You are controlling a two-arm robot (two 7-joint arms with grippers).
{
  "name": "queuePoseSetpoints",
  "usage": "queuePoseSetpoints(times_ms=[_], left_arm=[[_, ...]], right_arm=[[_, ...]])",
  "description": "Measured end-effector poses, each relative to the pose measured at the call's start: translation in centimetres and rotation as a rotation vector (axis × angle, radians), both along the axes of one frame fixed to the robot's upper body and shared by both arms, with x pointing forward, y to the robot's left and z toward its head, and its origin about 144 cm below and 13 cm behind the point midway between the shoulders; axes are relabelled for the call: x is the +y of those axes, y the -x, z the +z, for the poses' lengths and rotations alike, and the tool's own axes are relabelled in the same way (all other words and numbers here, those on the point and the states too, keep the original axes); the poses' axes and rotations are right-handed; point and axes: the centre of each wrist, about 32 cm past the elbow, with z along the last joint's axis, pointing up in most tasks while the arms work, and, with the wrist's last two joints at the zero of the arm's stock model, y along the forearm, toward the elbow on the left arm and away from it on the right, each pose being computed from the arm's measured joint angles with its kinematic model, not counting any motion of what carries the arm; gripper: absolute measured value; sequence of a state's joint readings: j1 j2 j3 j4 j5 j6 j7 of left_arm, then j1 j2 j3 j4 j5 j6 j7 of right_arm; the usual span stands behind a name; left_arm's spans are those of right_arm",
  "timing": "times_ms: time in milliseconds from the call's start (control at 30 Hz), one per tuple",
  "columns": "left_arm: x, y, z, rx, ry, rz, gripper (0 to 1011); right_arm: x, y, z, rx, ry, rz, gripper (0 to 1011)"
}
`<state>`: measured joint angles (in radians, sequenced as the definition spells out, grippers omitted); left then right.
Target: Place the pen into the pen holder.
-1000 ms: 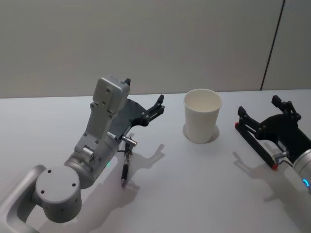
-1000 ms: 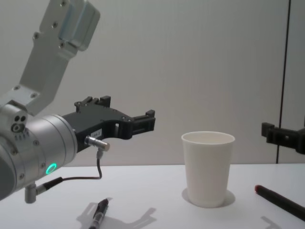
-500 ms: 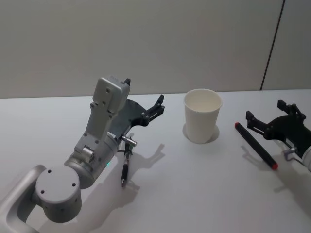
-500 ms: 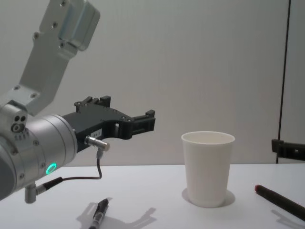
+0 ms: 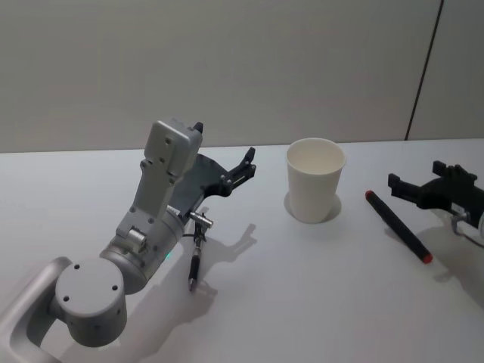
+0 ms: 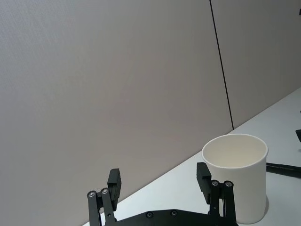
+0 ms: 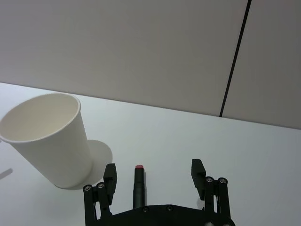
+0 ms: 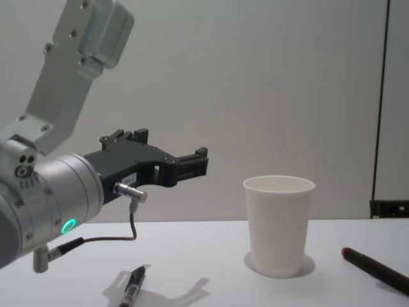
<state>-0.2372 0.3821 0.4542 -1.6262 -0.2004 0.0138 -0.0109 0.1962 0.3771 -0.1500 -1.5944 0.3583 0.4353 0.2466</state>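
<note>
The pen holder (image 5: 315,181) stands upright on the white bench (image 5: 302,302), a little right of centre in the head view, its mouth open and nothing showing inside it. Just to its right a red-tipped pen (image 5: 397,227) lies flat on the bench, running from an end near the cup's foot down toward the lower right; it is close to the cup but not touching it. The right claw (image 5: 417,173) sits at the right edge of the head view, beyond the pen's upper half, fingers spread wide and gripping nothing. In the right wrist view the pen's red end shows between the two fingers, farther off. In the chest view the claw is at the right edge, higher than the pen. The left claw (image 5: 224,142) is held up off the bench left of the cup, also spread and empty, pointing toward the cup. A short dark pen (image 5: 194,268) lies on the bench beside the left arm's wrist, lower left of centre
</note>
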Motion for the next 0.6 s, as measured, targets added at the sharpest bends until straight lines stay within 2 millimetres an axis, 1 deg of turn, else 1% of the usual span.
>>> queuePoseSetpoints(times_ms=[400, 600], left_arm=[[0.0, 0.0, 0.0, 0.000, 0.000, 0.000, 1001], [0.0, 0.0, 0.0, 0.000, 0.000, 0.000, 1001]], right_arm=[[-0.3, -3.3, 2.2, 0.125, -0.022, 0.027, 1002], [-0.1, -4.2, 2.6, 0.150, -0.005, 0.035, 1002]])
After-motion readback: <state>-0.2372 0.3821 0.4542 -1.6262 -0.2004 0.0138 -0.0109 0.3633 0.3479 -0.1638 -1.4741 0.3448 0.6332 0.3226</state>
